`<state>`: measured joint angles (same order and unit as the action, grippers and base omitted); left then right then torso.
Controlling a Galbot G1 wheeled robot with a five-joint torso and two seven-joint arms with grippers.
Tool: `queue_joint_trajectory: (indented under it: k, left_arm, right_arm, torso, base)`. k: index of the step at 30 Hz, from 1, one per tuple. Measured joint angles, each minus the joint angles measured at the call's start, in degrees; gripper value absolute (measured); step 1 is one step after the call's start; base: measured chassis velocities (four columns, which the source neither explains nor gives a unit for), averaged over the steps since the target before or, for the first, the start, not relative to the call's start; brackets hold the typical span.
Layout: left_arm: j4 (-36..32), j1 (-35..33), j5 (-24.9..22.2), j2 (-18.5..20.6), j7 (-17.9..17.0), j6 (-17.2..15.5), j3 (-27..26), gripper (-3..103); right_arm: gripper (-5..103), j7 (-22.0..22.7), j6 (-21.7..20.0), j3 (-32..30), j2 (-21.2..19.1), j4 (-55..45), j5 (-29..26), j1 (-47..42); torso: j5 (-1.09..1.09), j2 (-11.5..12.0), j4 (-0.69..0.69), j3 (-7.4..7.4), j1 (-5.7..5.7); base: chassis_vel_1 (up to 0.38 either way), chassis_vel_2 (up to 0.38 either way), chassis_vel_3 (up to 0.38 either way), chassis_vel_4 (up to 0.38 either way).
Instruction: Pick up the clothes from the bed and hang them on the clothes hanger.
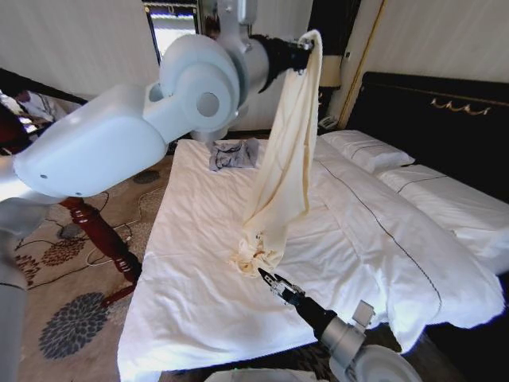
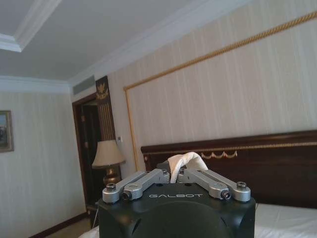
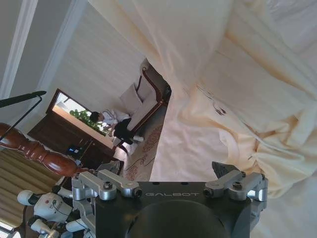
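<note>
High above the bed (image 1: 238, 263), the left gripper (image 1: 306, 45) holds the clothes (image 1: 286, 159) by one end. Its fingers are pinched tight on a small bunch of the cloth. From the left wrist view, a bit of pale cloth (image 2: 185, 161) pokes up between the closed fingers (image 2: 148, 178).

The clothes are one long, thin, cream-yellow garment. It hangs down from the gripper in a long, soft drape with many folds. The top part is in the air. The bottom end lies crumpled in a little heap on the white sheet, near the middle of the bed. The heap has some darker marks or a pattern on it.

The right gripper (image 1: 270, 280) is low, just beside that heap on the side nearest the robot. It points at the heap. Its fingers are spread wide open, and it holds nothing. In the right wrist view, the cream cloth (image 3: 237, 89) hangs right in front of this gripper, with wrinkles and a seam showing.

The bed is very wide, with white sheets, white pillows (image 1: 366, 149) and a tall black headboard (image 1: 445, 111) with a gold trim. A small grey-blue garment (image 1: 233, 154) lies flat on the sheet near the far side, apart from the cream one. A dark red wooden post (image 1: 99, 231) stands beside the bed on the robot's left, over a patterned rug (image 1: 71, 318). A lamp (image 2: 108, 154) stands next to the headboard.
</note>
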<state>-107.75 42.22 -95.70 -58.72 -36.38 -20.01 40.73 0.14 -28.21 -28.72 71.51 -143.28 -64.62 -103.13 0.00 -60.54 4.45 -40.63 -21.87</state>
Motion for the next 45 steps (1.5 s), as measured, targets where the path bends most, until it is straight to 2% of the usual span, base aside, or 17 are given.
queue_joint_trajectory:
  k: [6,13,15,25,33,36,40,45]
  left_arm:
    - [2.7,3.3,-2.3,-4.9,-2.7,-1.0,1.6,1]
    - [3.3,6.2,-5.0,-7.8,-4.1,-1.0,2.0,1]
    - [2.8,7.6,-6.7,-8.7,-4.8,-1.0,2.0,1]
    - [2.1,8.3,-7.3,-8.9,-5.3,-0.9,2.5,1]
    - [2.8,9.4,-7.9,-8.8,-4.9,-0.9,2.2,1]
    - [2.2,9.7,-8.4,-8.2,-4.8,-1.0,2.1,1]
    - [0.3,10.2,-9.8,-6.9,-4.7,-1.0,2.0,1]
    - [-0.4,10.6,-11.3,-7.1,-5.1,-1.0,2.0,1]
  right_arm:
    - [100,0.6,0.0,-1.8,-1.0,0.0,-3.0,1.9]
    - [100,1.0,0.2,-2.5,-1.0,0.0,-4.7,3.2]
    - [100,1.9,0.2,-3.3,-0.5,0.0,-7.7,5.6]
    - [100,3.2,-0.6,-4.4,-1.4,0.0,-10.3,8.0]
    - [100,2.5,-1.1,-3.7,-0.5,0.1,-7.2,5.5]
    - [100,2.5,-1.0,-4.0,-1.3,1.4,-6.2,6.4]
    - [100,3.7,-0.8,-5.2,-3.8,2.9,-8.5,10.1]
    - [100,4.0,-0.4,-4.7,-3.7,4.1,-8.9,11.3]
  torso:
    - [0.02,0.0,0.01,-0.01,-0.01]
    - [0.01,0.0,0.01,0.0,-0.01]
    - [0.01,0.0,0.01,0.0,-0.01]
    - [-0.01,0.0,0.01,0.0,-0.01]
    - [-0.01,0.0,0.02,0.0,-0.01]
    - [0.0,0.0,0.02,0.0,-0.01]
    - [-0.01,0.0,-0.01,-0.01,-0.01]
    - [-0.01,0.0,0.0,0.0,-0.01]
  base:
    - [0.0,0.0,0.0,0.0]
    - [0.0,0.0,0.0,0.0]
    - [0.0,0.0,0.0,0.0]
    - [0.0,0.0,0.0,0.0]
    - [0.0,0.0,0.0,0.0]
    - [0.0,0.0,0.0,0.0]
    - [0.0,0.0,0.0,0.0]
    - [0.0,0.0,0.0,0.0]
